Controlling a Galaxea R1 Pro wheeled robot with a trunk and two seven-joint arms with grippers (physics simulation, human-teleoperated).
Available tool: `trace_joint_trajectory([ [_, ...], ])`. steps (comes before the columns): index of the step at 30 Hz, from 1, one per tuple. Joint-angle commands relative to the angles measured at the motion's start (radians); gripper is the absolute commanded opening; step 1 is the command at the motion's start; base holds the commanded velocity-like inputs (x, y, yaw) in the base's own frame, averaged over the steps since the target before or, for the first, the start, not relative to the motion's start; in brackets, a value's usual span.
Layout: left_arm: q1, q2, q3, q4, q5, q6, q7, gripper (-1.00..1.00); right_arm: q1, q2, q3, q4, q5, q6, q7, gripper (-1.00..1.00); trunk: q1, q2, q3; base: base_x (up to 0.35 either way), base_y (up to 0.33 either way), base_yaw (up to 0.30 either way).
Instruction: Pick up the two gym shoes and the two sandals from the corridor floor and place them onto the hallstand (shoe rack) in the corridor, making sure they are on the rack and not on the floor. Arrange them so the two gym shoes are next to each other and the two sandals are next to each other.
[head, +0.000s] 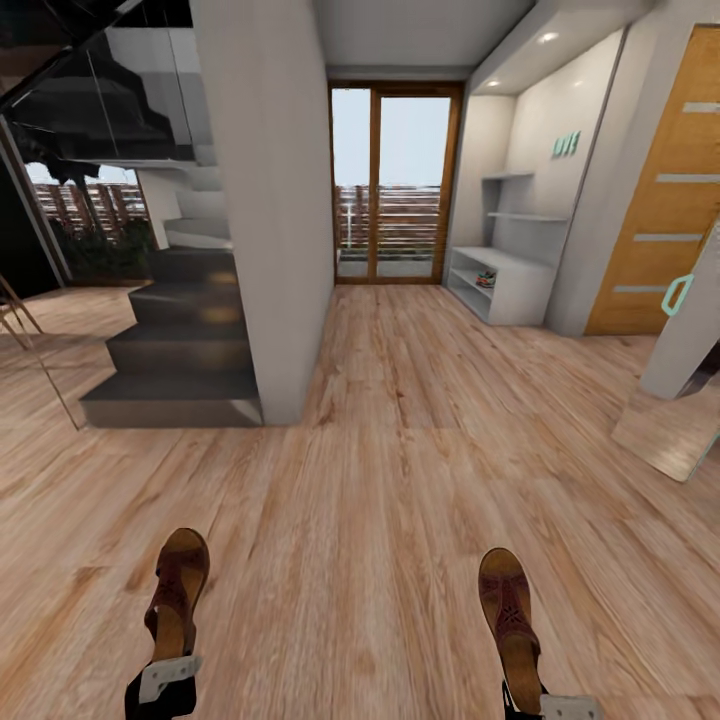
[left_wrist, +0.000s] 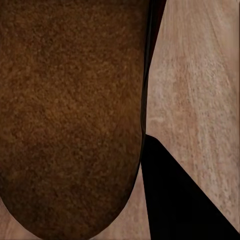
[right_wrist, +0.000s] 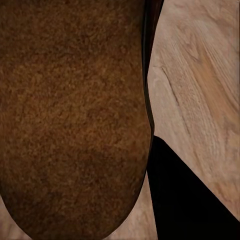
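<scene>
Sandals in both grippers: we've got the left sandal (head: 178, 592) pinched by the left gripper (head: 165, 678) and the right sandal (head: 508, 612) by the right gripper (head: 560, 708), carried toes-forward toward the hallstand (head: 515, 285), far ahead beside the wooden door (head: 665, 190), gym shoes (head: 486, 279) seemingly already on it.

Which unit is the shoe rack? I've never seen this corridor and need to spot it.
Find the glass door at the corridor's far end. To its right, in a wall recess, stands the hallstand: a pale grey low bench with stepped shelves above, beside the orange wooden door.
</scene>
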Motion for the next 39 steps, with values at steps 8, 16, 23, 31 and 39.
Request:
trace_joint_trajectory([
  [8, -0.001, -0.001, 0.007, 0.001, -0.002, -0.002, -0.01, -1.0, 0.0, 0.0, 0.009, 0.001, -0.008, -0.001, -0.006, -1.0, -0.028, 0.05, 0.029, 0.0, 0.0, 0.0],
  [16, -0.001, -0.001, 0.007, 0.001, -0.001, -0.002, -0.01, -1.0, 0.0, 0.0, 0.009, -0.002, -0.009, -0.002, -0.007, -1.0, -0.047, 0.085, 0.045, 0.0, 0.0, 0.0],
  [23, -0.001, 0.0, 0.008, 0.001, 0.001, -0.003, -0.01, -1.0, 0.0, 0.0, 0.009, -0.002, -0.01, -0.002, -0.007, -1.0, -0.047, 0.085, 0.045, 0.0, 0.0, -0.149],
  [31, -0.001, -0.001, 0.007, 0.001, 0.001, -0.003, -0.01, -1.0, 0.0, 0.001, 0.009, -0.002, -0.01, -0.003, -0.008, -1.0, -0.047, 0.085, 0.045, 0.108, 0.0, -0.222],
  [39, -0.001, -0.001, 0.007, 0.001, 0.001, -0.003, -0.01, -1.0, 0.0, 0.0, 0.009, -0.012, -0.011, -0.004, -0.01, -1.0, -0.047, 0.085, 0.045, 0.325, 0.0, -0.023],
])
